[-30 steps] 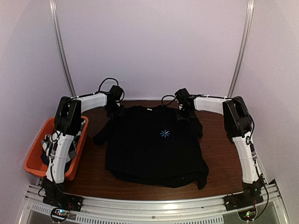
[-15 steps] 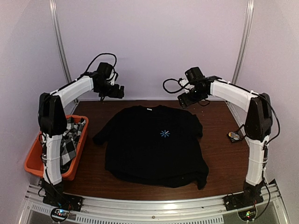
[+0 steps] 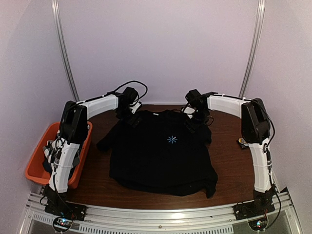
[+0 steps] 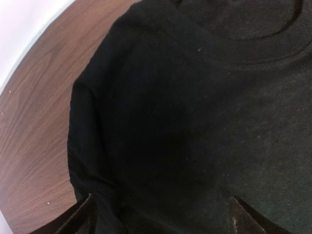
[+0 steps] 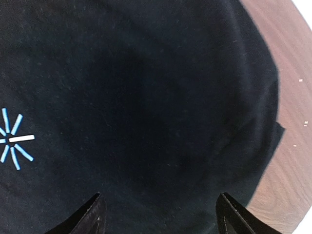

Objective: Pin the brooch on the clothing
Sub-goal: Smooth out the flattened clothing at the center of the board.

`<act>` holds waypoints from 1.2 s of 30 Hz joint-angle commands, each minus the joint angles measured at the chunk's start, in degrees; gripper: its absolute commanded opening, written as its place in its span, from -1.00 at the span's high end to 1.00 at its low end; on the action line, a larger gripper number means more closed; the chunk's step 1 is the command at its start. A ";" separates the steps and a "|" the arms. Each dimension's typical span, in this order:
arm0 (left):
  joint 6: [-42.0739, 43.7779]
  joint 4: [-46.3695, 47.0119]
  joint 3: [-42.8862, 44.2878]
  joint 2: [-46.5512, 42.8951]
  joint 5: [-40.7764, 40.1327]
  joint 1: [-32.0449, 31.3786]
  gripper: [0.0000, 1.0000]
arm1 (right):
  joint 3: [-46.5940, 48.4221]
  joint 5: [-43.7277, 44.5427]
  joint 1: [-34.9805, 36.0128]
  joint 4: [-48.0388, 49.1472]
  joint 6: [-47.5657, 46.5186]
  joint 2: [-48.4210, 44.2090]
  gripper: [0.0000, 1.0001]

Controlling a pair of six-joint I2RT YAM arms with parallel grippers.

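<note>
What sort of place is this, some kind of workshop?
Probably a robot test booth: a left arm and a right arm bolted at a wooden table, plain pale walls closing it in, and one black T-shirt spread out.

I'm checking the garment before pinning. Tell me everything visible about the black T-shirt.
The black T-shirt is short-sleeved, of matte cloth, with a small light-blue starburst print on the chest. It lies front up, mostly flat, on the brown wooden table, collar at the far side, lower hem rumpled.
</note>
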 commanded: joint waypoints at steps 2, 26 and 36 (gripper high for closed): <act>1.03 1.73 2.63 0.39 -3.29 0.65 -0.83 | 1.26 -0.05 0.48 1.88 0.83 0.34 -0.57; 4.84 1.71 0.74 5.55 1.60 0.41 -0.21 | 5.12 -5.83 0.38 3.97 0.67 7.88 -0.07; 4.32 1.34 0.78 6.14 0.03 -0.23 0.64 | 2.32 -7.30 -0.76 4.41 0.68 8.87 0.77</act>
